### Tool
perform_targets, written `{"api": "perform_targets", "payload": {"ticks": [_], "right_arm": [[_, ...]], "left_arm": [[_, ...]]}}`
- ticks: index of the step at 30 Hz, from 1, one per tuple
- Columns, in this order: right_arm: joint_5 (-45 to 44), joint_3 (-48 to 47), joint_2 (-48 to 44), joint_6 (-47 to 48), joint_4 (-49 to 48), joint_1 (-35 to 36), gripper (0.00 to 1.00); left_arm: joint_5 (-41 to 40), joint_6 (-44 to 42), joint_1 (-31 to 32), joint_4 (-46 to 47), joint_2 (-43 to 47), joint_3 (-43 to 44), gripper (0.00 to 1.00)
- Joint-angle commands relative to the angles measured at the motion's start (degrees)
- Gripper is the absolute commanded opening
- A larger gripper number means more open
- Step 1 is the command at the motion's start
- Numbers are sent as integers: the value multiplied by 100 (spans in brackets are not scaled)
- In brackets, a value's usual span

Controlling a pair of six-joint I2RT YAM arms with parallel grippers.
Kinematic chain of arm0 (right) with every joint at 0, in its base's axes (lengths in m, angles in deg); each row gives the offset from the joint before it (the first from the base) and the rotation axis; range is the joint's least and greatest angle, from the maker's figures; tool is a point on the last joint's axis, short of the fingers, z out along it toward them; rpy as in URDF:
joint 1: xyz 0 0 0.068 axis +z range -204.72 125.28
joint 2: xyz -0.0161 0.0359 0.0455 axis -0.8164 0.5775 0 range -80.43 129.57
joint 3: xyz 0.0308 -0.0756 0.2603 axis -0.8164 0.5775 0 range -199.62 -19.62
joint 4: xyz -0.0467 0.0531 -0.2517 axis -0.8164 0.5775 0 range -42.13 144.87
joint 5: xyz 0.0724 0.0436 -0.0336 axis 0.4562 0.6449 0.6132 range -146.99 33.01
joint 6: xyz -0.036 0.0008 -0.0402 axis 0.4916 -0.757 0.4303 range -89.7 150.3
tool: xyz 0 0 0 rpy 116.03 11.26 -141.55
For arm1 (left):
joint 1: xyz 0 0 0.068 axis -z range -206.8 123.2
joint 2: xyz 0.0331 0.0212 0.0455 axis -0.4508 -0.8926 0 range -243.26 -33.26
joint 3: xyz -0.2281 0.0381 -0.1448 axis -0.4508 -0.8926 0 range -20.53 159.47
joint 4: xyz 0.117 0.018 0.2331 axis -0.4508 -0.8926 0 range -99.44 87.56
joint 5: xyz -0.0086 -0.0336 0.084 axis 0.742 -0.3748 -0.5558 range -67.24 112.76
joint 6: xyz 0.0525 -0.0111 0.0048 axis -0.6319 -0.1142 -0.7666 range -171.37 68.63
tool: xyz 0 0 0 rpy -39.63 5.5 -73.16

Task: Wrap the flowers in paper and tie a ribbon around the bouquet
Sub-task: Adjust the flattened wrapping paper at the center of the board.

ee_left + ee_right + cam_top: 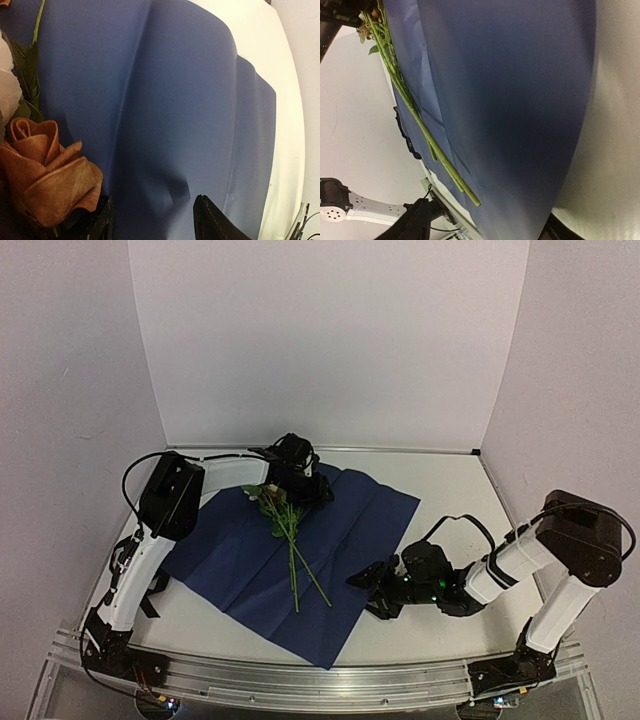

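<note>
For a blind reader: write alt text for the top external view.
Long-stemmed flowers lie on dark navy paper spread on a white table. The left gripper is at the flower heads, the right gripper at the paper's right edge.

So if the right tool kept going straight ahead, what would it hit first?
Probably the paper: the right tool points at its near edge, with the flowers lying further along. Height is unclear, so it might skim over.

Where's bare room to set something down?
Free: table between the paper's far-right edge and the back wall; paper right of the flowers. Crowded: left gripper at their heads, right gripper at the paper's near-right edge.
</note>
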Motion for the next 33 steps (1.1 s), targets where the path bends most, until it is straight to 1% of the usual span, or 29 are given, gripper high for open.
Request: {"api": "perform_targets", "payload": {"ticks": [1, 6, 9, 12, 15, 18, 21, 27, 33], "right_arm": [[-416, -201, 277, 282, 357, -217, 57], [-538, -428, 487, 494, 542, -319, 44], [-657, -426, 480, 664, 734, -468, 40], [-780, -493, 400, 866, 1011, -641, 40], [-832, -685, 332, 1046, 1410, -713, 40], [-894, -817, 250, 1156, 1666, -734, 51], [-945, -849, 189, 1228, 1844, -791, 56], [-1002, -816, 59, 1363, 2057, -992, 57], [-925, -832, -293, 1407, 2274, -985, 50]], "left_arm": [[129, -95, 25, -402, -331, -67, 57], [229, -170, 25, -410, -372, 107, 57], [277, -186, 25, -414, -415, 211, 57], [321, -188, 25, -419, -470, 328, 57], [349, -197, 25, -458, -512, 429, 57], [355, -220, 25, -468, -506, 422, 57], [391, -237, 25, -452, -498, 405, 57], [525, -244, 34, -405, -523, 415, 57], [568, -237, 41, -377, -504, 382, 57]]}}
